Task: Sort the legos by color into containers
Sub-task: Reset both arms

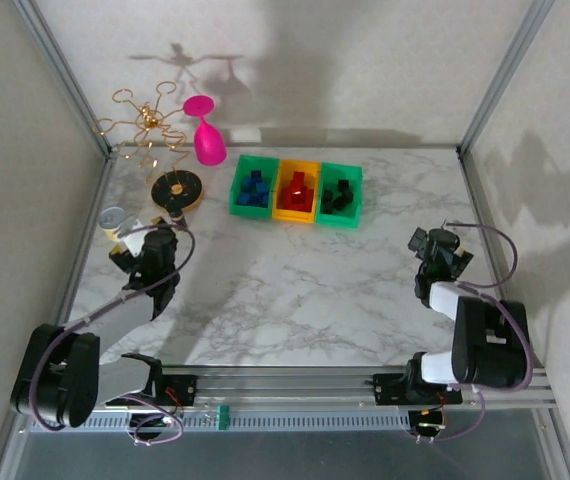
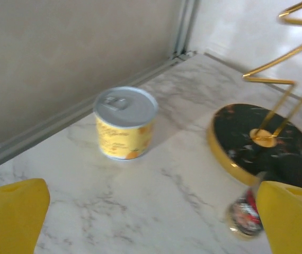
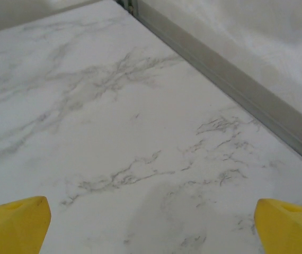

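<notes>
**Operator:** Status?

**Robot:** My left end effector hangs well above the left edge of the white marble-patterned desk, yellow fingers spread wide with nothing between them. My right end effector is spread just as wide and bare, over the desk's right side.

**Operator:** Why out at the sides?

**Robot:** My guess is that it keeps both arms well apart from the bins, so the row is unobstructed. Every brick I can make out lies inside a bin, so there is nothing for me to pinch.

**Operator:** What is in them?

**Robot:** Three open-topped plastic bins sit side by side at the far middle of the desk. The left green bin holds the small blue plastic lego bricks. The yellow-orange middle bin holds the red bricks, and the right green bin holds the black bricks. It looks like one colour per bin, so I judge the sorting finished or nearly so.

**Operator:** And by your left wrist?

**Robot:** A small yellow tin can with a silver lid stands upright near a round black gold-rimmed stand base. Neither belongs to the task.
</notes>
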You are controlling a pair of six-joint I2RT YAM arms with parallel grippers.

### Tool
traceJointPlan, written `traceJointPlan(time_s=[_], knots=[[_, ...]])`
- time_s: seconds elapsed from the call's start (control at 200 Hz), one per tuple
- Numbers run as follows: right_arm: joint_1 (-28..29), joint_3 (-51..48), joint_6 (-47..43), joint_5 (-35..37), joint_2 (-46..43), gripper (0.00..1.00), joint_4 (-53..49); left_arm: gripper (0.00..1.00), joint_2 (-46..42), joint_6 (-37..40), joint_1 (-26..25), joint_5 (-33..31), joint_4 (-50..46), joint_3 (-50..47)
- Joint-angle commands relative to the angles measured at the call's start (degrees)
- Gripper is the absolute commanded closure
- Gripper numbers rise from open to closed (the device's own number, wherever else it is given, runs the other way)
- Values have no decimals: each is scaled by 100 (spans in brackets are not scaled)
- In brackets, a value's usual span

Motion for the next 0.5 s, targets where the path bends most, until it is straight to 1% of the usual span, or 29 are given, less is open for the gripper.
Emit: traceJointPlan(time_s=[0.0, 0.04, 0.075, 0.13, 0.195, 0.23, 0.26, 0.305, 0.325, 0.38, 0.406, 0.471, 0.496], knots=[[-62, 49, -458, -339, 409, 2, 1437, 0, 211, 411, 501, 1107, 2444, -701], [-70, 178, -539, -519, 507, 2, 1288, 0, 354, 477, 605, 1235, 2719, -809], [-63, 216, -602, -655, 513, 1, 1268, 0, 515, 535, 690, 1524, 3097, -921], [-56, -1, -706, -878, 344, 1, 1530, 0, 829, 683, 754, 1933, 3730, -1091], [-54, -299, -726, -1206, 72, 2, 1845, 0, 1192, 766, 761, 2055, 4408, -1235], [-54, -424, -640, -1430, -19, 1, 1954, 0, 1180, 787, 759, 2067, 4268, -1178], [-55, -568, -596, -1713, -39, 1, 2257, 0, 1155, 788, 750, 2102, 4090, -1117], [-31, -793, -557, -2166, 32, 1, 2965, 0, 1209, 864, 750, 2264, 4135, -1098], [-3, -898, -675, -2302, 83, 1, 3216, 0, 1209, 892, 750, 2355, 4128, -1089], [249, -906, -873, -2031, 241, 1, 3208, 0, 1264, 1006, 742, 2599, 4316, -1152], [325, -900, -967, -2018, 343, 1, 3278, 0, 1290, 1035, 733, 2654, 4419, -1193], [494, -1123, -1192, -2046, 646, 1, 3972, 0, 1454, 1097, 715, 2767, 4851, -1340], [557, -1272, -1248, -2003, 818, 1, 4473, 0, 1560, 1107, 715, 2788, 5030, -1383]])
